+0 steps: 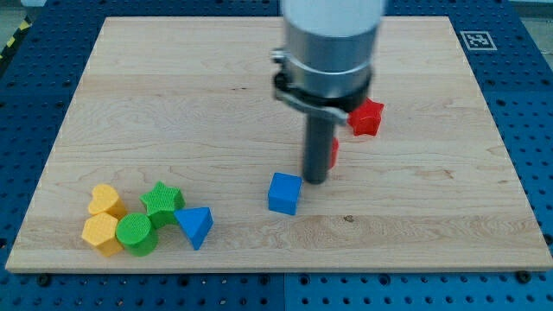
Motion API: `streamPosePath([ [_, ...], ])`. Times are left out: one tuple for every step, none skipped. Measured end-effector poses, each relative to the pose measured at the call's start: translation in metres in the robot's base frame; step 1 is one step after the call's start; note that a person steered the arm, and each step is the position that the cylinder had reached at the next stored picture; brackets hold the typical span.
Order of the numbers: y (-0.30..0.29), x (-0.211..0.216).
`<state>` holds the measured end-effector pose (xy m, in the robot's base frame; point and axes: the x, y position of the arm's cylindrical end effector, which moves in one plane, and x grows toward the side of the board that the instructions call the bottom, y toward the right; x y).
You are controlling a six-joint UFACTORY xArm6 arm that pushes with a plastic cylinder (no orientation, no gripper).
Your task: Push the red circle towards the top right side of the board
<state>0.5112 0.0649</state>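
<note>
The red circle (333, 152) is mostly hidden behind the dark rod near the board's middle; only a thin red sliver shows on the rod's right side. My tip (315, 180) rests on the board just left of and below that sliver, touching or nearly touching it. A red star block (367, 117) lies up and to the right of the circle. A blue cube (284, 193) sits just below and left of my tip.
At the board's bottom left lies a cluster: two yellow blocks (105, 201) (101, 234), a green star (162, 200), a green cylinder (136, 234) and a blue triangle (195, 225). The arm's grey body (332, 43) covers the top middle. The wooden board (449, 199) sits on a blue table.
</note>
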Motion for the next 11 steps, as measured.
streamPosePath([
  [0.056, -0.046],
  [0.077, -0.095],
  [0.079, -0.071],
  [0.073, -0.028],
  [0.029, 0.001],
  [-0.020, -0.002],
  [0.005, -0.052],
  [0.073, -0.087],
  [0.098, -0.088],
  [0.099, -0.088],
  [0.099, -0.091],
])
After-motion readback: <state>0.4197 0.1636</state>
